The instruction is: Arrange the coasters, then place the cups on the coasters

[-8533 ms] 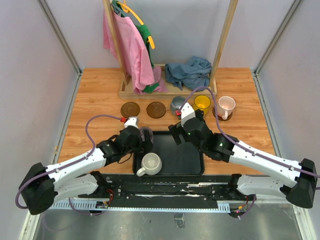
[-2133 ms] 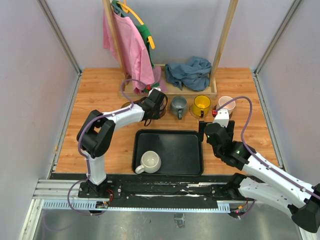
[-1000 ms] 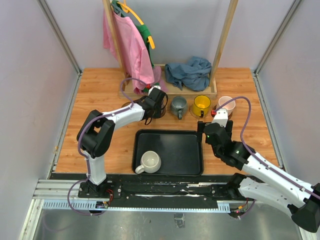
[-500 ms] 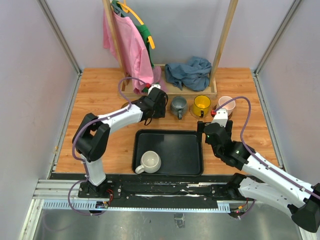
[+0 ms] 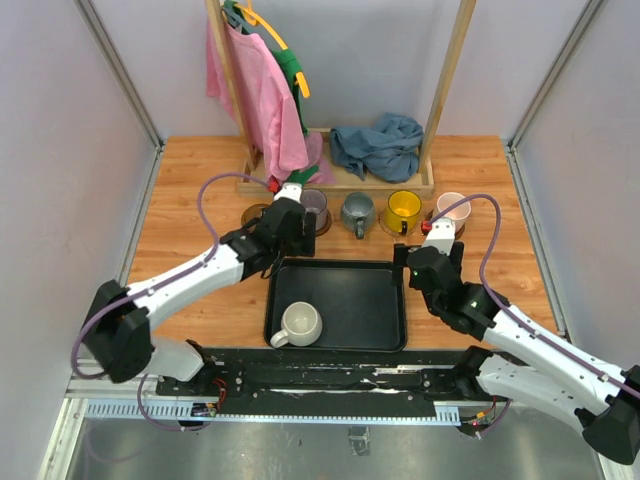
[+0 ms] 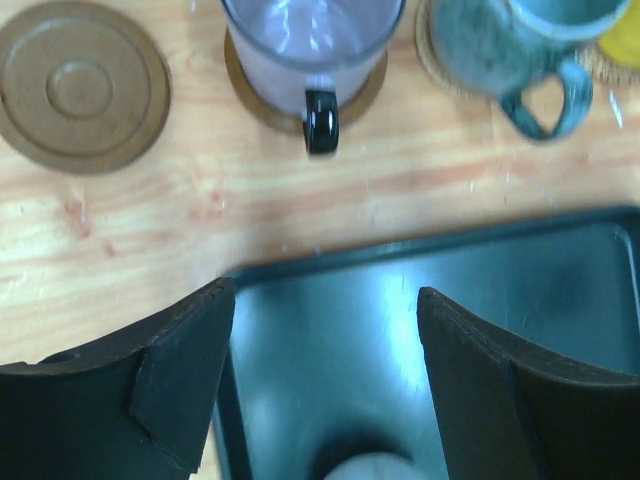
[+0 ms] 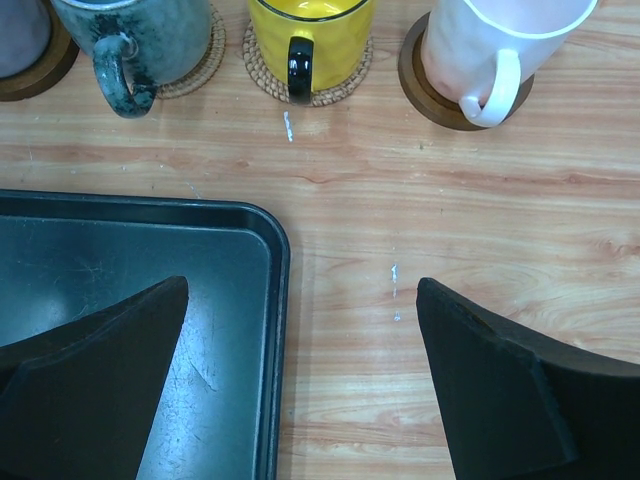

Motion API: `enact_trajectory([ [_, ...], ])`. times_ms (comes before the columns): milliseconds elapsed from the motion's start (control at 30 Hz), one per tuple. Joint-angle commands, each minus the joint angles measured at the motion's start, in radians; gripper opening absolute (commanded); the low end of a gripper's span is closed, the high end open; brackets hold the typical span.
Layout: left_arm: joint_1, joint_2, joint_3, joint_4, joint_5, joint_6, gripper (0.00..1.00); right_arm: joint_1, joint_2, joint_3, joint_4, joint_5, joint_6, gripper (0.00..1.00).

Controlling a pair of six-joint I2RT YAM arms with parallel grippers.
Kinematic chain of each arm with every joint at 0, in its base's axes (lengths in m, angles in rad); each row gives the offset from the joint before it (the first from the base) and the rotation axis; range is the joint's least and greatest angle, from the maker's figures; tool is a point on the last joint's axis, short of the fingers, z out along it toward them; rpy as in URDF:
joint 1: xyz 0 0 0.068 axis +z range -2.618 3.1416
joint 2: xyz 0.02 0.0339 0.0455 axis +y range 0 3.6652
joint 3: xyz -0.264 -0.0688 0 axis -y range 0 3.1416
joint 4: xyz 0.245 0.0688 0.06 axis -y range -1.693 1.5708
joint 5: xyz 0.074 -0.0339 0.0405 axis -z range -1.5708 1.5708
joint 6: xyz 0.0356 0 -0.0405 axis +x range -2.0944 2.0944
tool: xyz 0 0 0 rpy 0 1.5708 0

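Over the far left corner of the black tray [image 5: 360,300], the left gripper [image 6: 325,290] is drawn back, jaws spread and empty; the right gripper [image 7: 302,285] is spread too. The purple cup [image 5: 313,203] is left on a coaster [image 6: 262,112] just beyond the tray, so only 1 white cup [image 5: 301,323] remains on the tray.

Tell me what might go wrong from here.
1. The cream mug sits in the black tray; lifting it out low may catch the rim.
2. The empty brown coaster lies close beside the purple mug; setting a mug there may knock it.
3. The purple mug's handle points toward the open left claw; a pass nearby may clip it.
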Motion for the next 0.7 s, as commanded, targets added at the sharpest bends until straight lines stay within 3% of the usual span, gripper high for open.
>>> enact_trajectory([
  [0,-0.041,-0.184,-0.133,-0.044,0.062,0.035,0.78,-0.017,0.010,0.000,0.003,0.006,0.011,0.98],
  [367,-0.084,-0.572,-0.262,-0.289,0.239,-0.064,0.79,-0.052,0.098,0.016,0.052,-0.084,0.026,0.98],
  [567,-0.117,-0.632,-0.292,-0.331,0.390,-0.109,0.78,-0.087,0.114,0.019,0.064,-0.132,0.023,0.98],
  [667,-0.175,-0.604,-0.296,-0.386,0.391,-0.138,0.77,-0.101,0.118,0.021,0.064,-0.140,0.020,0.98],
])
